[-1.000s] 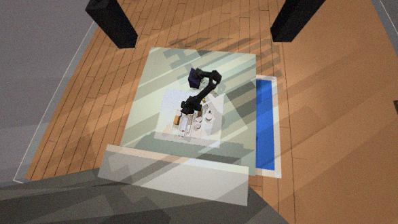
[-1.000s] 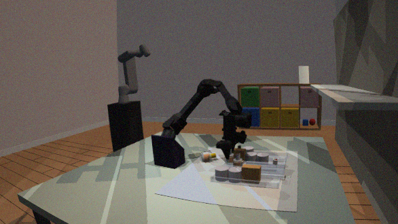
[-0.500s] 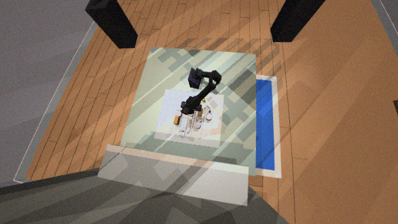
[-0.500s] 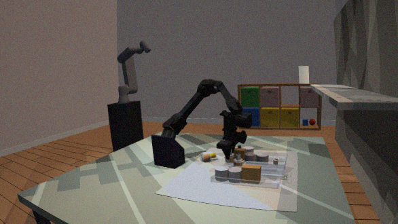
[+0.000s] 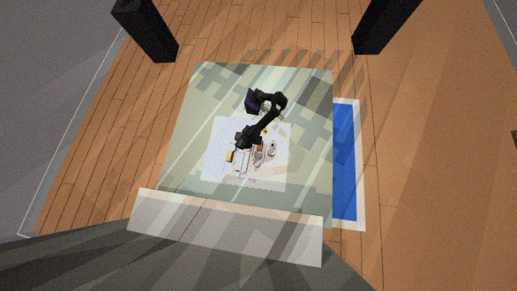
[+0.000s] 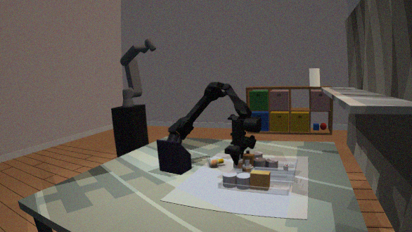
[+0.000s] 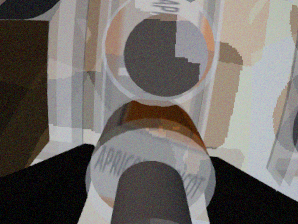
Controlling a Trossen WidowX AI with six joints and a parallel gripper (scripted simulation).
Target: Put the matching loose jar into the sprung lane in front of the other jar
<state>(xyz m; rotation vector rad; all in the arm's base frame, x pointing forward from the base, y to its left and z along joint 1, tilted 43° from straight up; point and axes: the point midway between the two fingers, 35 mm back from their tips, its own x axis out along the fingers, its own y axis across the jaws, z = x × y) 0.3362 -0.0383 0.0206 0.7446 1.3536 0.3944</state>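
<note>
The gripper [image 5: 242, 145] [image 6: 237, 162] [image 7: 151, 159] is shut on the loose apricot jar [image 7: 150, 137], a clear jar with amber contents and a dark lid. It holds the jar upright or nearly so at the front end of the sprung lane [image 7: 93, 107]. The matching jar [image 7: 162, 55] [image 6: 247, 168] is in the lane just beyond it; the two look to be touching. The red-marked pusher part [image 5: 237, 170] [image 6: 286, 166] is toward the lane's far end. The front stop and the held jar's base are hidden, so whether it rests on the lane floor cannot be told.
A neighbouring tray [image 6: 278, 191] holds a yellow-brown box [image 6: 260, 179] [image 5: 229, 155] [image 7: 22, 85] and two grey-lidded jars [image 6: 229, 179] [image 6: 242, 181]. On the other side stand an orange-brown box [image 6: 249, 157] and several round jars [image 5: 258, 154] [image 5: 272, 151]. A yellow-ended item [image 6: 215, 162] lies nearer the arm's base.
</note>
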